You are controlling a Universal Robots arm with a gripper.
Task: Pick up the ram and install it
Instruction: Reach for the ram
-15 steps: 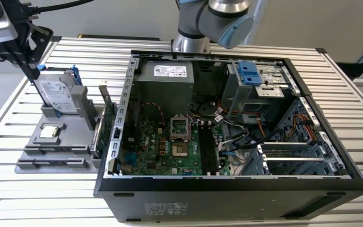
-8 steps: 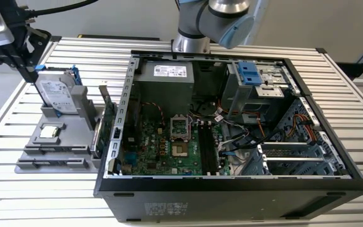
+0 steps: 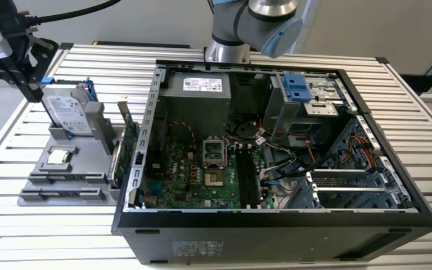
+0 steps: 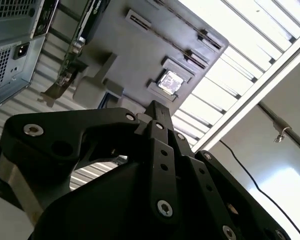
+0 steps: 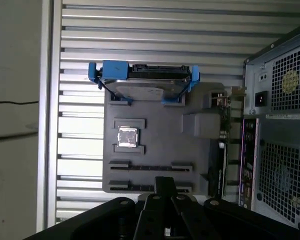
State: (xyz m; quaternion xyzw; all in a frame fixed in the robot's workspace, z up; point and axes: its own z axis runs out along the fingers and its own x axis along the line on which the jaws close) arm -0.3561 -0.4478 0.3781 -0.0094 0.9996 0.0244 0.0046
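Near gray holder, closed jaws.

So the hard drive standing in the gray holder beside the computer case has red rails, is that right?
Not quite: the rails are blue, not red. The rest holds: the hard drive stands in the gray holder beside the computer case, as the exterior view shows.
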